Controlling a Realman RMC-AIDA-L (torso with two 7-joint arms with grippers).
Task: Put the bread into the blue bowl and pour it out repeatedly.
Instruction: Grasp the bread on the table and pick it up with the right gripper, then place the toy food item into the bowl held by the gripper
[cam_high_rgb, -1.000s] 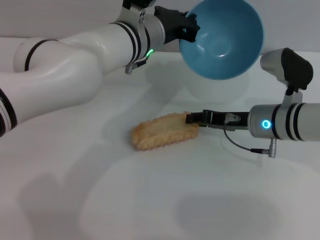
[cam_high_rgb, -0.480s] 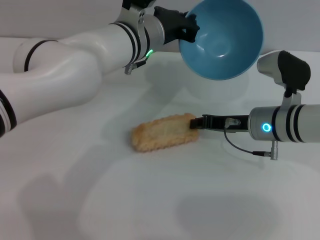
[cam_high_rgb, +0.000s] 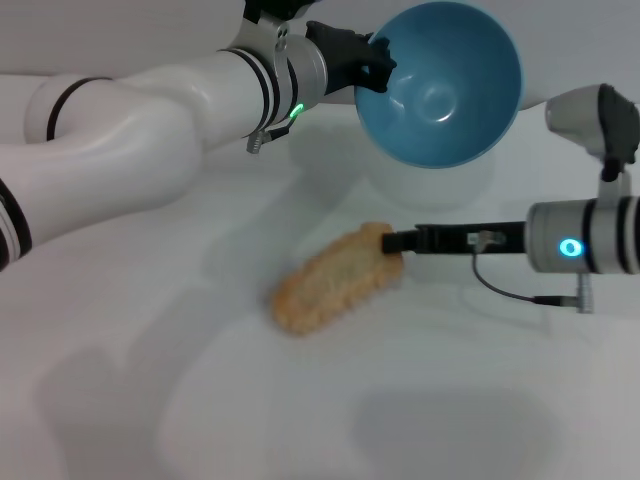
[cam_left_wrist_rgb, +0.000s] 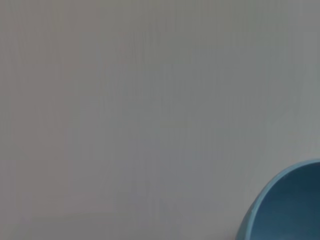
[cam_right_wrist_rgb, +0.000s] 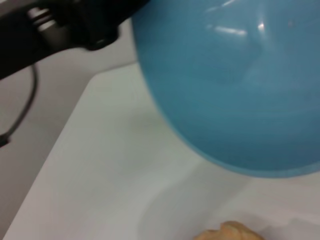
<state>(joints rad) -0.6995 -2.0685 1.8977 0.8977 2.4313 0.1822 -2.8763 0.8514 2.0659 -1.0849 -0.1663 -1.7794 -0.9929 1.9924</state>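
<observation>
One bread (cam_high_rgb: 338, 277), tan side up, being lifted off table (cam_high_rgb: 250, 400): right gripper (cam_high_rgb: 392, 241) apparently pinching its end; left gripper (cam_high_rgb: 372, 60) clamps tilted blue bowl (cam_high_rgb: 440, 85) aloft. Next: lift loaf into bowl.

1. Nearly the whole left wrist view is one plain, pale grey-white surface, flat and featureless; whether it is tabletop or wall cannot be told.
2. Down in one corner, a curved slice of the blue bowl (cam_left_wrist_rgb: 287, 207) pokes into the picture.
3. Its rim shows as a lighter blue arc, with darker, smooth blue inside that curve.
4. Only that small part of the bowl is in sight; the rest is cut off by the picture's edges.
5. No fingers show in this view.
</observation>
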